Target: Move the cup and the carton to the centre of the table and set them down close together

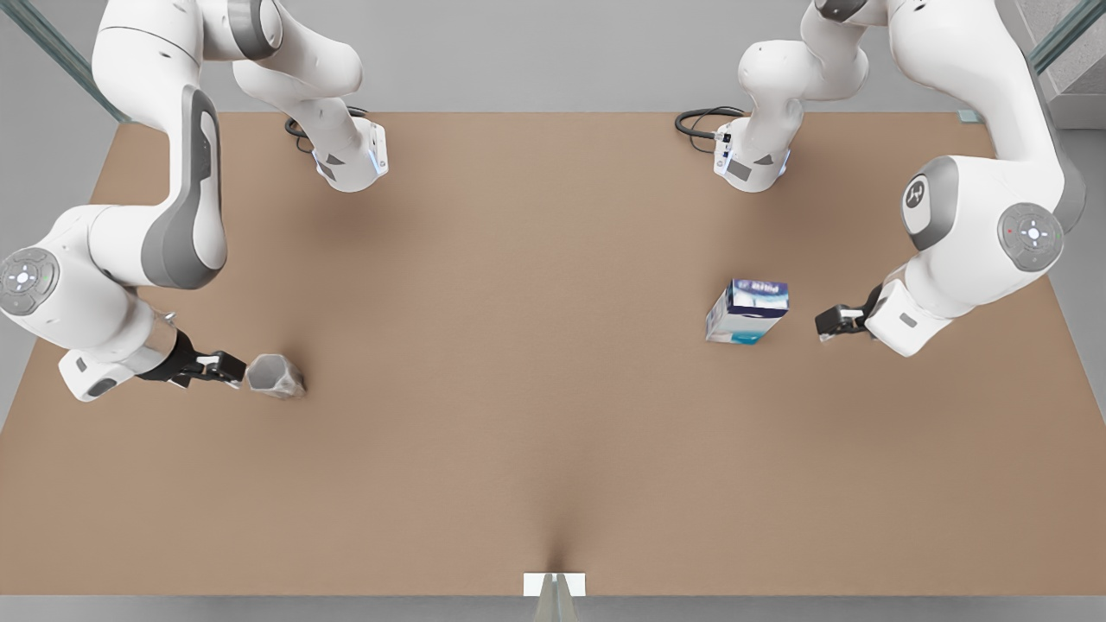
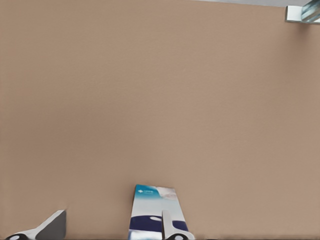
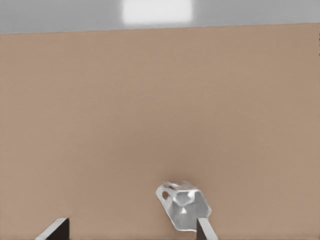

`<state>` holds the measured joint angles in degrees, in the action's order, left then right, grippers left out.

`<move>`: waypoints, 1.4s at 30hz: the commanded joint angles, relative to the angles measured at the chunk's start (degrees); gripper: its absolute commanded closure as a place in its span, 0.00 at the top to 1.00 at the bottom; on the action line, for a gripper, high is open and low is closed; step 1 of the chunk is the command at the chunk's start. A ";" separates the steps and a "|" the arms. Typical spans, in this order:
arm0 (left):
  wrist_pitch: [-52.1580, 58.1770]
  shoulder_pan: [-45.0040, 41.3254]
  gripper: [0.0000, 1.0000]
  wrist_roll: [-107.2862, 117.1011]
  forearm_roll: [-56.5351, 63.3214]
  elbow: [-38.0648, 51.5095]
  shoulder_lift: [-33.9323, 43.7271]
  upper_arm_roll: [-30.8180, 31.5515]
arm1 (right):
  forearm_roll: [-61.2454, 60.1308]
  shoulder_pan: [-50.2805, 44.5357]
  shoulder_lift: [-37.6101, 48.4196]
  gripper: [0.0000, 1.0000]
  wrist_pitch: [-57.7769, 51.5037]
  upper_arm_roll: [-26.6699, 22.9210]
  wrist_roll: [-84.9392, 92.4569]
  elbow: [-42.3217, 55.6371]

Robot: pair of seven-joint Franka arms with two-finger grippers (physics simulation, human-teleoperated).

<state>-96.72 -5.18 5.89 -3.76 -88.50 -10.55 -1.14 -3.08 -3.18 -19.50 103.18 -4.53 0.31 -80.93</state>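
The pale faceted cup (image 1: pixel 275 377) (image 3: pixel 182 205) stands on the tan table (image 1: pixel 518 345) at the front view's left. My right gripper (image 1: pixel 226 370) (image 3: pixel 130 231) is low beside it, open, one fingertip (image 3: pixel 204 229) close to the cup's side. The white and blue carton (image 1: pixel 747 311) (image 2: pixel 150 205) with its navy top band sits at the front view's right. My left gripper (image 1: pixel 831 323) (image 2: pixel 109 230) is level with it and open, a short gap away in the front view, with one fingertip (image 2: pixel 167 227) in front of the carton.
Both arm bases (image 1: pixel 350 160) (image 1: pixel 752 164) stand at the table's far edge with black cables (image 1: pixel 700 121) beside them. A small white marker (image 1: pixel 554 584) lies at the near edge. Open tabletop lies between the cup and the carton.
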 commanded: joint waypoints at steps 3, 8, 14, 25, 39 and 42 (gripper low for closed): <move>1.97 0.00 1.00 0.26 0.15 -0.10 -0.08 0.00 | 2.01 0.63 -0.19 1.00 1.05 -0.13 0.74 -6.43; 2.15 -0.53 1.00 0.26 0.07 -0.27 -0.26 0.00 | 4.57 4.76 -0.63 1.00 16.78 -0.22 10.14 -25.42; 3.82 -1.15 1.00 1.49 0.07 -0.45 -0.52 0.00 | 4.66 7.57 -3.79 1.00 18.98 -0.13 13.93 -28.41; 3.64 -1.15 1.00 1.41 0.07 -0.98 -1.14 0.00 | 4.57 8.01 -10.30 0.54 21.00 -0.13 14.54 -26.04; 3.12 -1.24 1.00 4.04 0.07 -2.38 -0.44 0.00 | 4.13 8.19 -10.47 0.21 16.70 -0.04 14.19 -23.05; 3.38 -1.23 1.00 4.39 0.07 -2.12 -0.17 0.00 | 3.78 7.75 -10.21 0.21 15.91 0.05 14.10 -22.08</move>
<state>-93.34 -6.38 10.28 -3.67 -90.70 -10.80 -1.14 0.63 4.47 -29.71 119.09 -4.48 14.42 -103.01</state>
